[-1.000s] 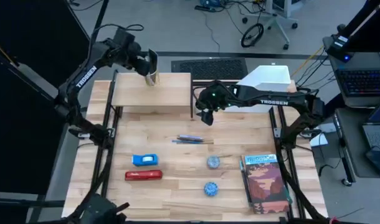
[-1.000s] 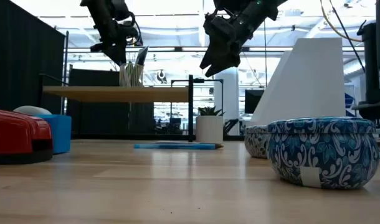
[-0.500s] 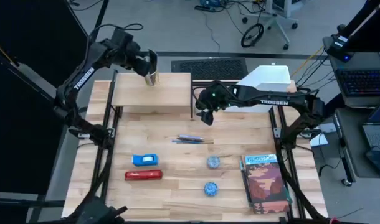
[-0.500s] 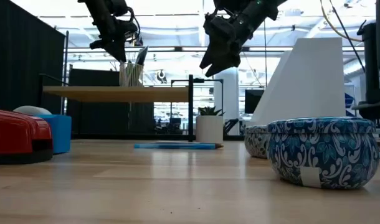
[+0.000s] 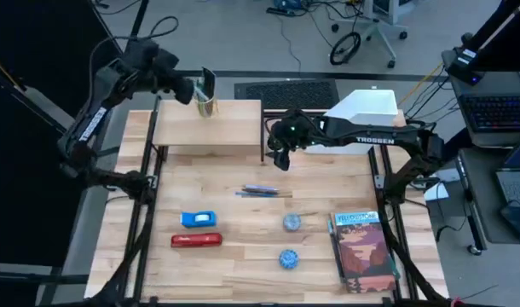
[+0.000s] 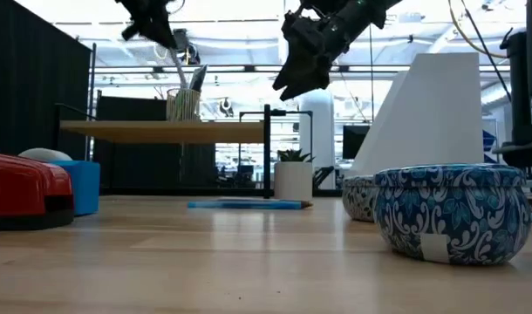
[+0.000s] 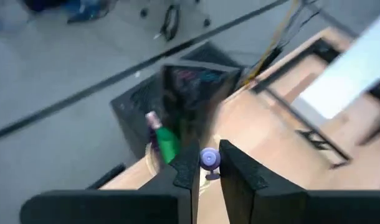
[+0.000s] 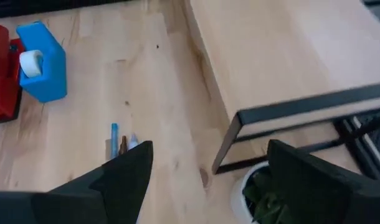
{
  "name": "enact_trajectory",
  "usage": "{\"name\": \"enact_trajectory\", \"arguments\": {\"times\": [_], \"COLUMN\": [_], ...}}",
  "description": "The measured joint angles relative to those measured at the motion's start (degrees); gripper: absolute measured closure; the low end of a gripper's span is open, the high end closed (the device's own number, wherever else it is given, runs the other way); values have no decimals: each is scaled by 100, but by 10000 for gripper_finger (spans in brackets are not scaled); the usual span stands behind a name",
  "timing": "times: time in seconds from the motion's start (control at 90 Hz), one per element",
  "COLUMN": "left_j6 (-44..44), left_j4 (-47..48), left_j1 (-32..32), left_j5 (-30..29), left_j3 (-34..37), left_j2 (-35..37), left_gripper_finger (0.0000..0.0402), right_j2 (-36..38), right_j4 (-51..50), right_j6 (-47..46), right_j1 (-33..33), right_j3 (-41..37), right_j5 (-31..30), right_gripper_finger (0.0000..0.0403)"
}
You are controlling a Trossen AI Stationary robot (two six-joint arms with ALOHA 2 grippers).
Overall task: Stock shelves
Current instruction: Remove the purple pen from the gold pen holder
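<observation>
Finds the left end effector [image 5: 190, 89] drawn up and back from the ribbed pen cup [image 5: 207, 106] standing on the flat light-wood shelf [image 5: 217, 130] at the table's far left; reads as a pick in progress. A marker is in its grip. Shows the right end effector [image 5: 279, 159] spread wide off the shelf's right end, near the smooth white wedge-shaped file holder [image 5: 362, 109].

"TROSSEN" in white on the right arm [image 5: 372, 139] and left arm [image 5: 93, 123].
</observation>
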State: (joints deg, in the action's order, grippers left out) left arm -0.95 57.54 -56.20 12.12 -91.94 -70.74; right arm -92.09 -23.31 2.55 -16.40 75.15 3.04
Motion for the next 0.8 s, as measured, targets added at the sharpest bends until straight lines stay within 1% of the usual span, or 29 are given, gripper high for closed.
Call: {"name": "enact_trajectory", "arguments": {"times": [0.133, 0.267, 0.456, 0.6, 0.656, 0.8], "left_j6": [-256, -302, -442, -432, -408, -407], "left_j4": [-27, -26, 25, 39, 41, 41], "left_j1": [168, 281, 420, 675, 835, 1303], "left_j5": [101, 183, 1015, 1747, 1801, 1814], "left_j3": [-2, -2, -2, -4, -4, -4], "left_j2": [385, 703, 1041, 1094, 1078, 949], "left_gripper_finger": [370, 370, 370, 370, 370, 369], "right_j2": [0, 0, 0, -4, -51, -278], "right_j4": [416, 1009, 1871, 2742, 2911, 2839], "right_j6": [-15, -33, -35, -15, -22, -126], "right_j1": [0, 45, 246, 505, 622, 886], "right_j3": [0, 8, 394, 637, 737, 990], "right_j5": [2, 8, 18, 16, 21, -10], "right_gripper_finger": [106, 106, 106, 106, 106, 106]}}
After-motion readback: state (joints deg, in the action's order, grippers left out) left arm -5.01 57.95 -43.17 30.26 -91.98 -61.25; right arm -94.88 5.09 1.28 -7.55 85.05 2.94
